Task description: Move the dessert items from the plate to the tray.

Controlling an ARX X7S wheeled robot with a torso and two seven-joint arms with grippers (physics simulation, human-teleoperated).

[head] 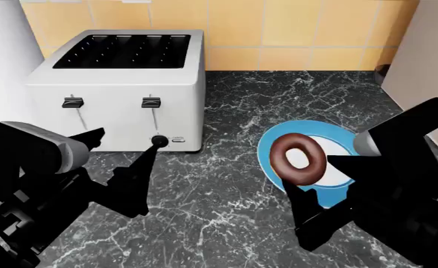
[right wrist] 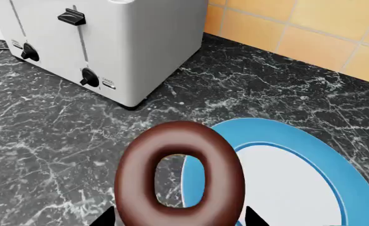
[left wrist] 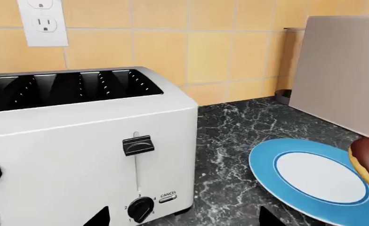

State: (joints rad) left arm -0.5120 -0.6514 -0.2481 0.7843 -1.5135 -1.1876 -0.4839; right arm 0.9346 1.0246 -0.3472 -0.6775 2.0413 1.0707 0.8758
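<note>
- Right hand [head: 308, 192]: black two-fingered hand, closed on a ring donut with dark brown chocolate glaze [head: 298, 158]; the donut stands on edge, lifted clear of the plate, its hole facing the head camera. In the right wrist view the same donut [right wrist: 180, 173] fills the lower centre, with the black fingertips [right wrist: 255, 217] showing at either side of its lower rim.
- Round plate with a blue rim and white centre [head: 337, 180]: lies flat on the table, partly hidden behind the lifted donut and the right arm. Its white centre is bare where visible.
- Left hand [head: 125, 153]: black, held above the table in front of the toaster, holding nothing; its two fingers stand apart, spread wide.
- White four-slot toaster [head: 129, 89]: stands on the table against the wall, with two black levers, two black dials and a button marked CANCEL on its front.
- Dark marbled stone table [head: 212, 195]: carries the toaster and the plate, which sit close together.
- Tan tiled wall [left wrist: 222, 42]: bears a white power outlet [left wrist: 43, 21], seen in the left wrist view.
</note>
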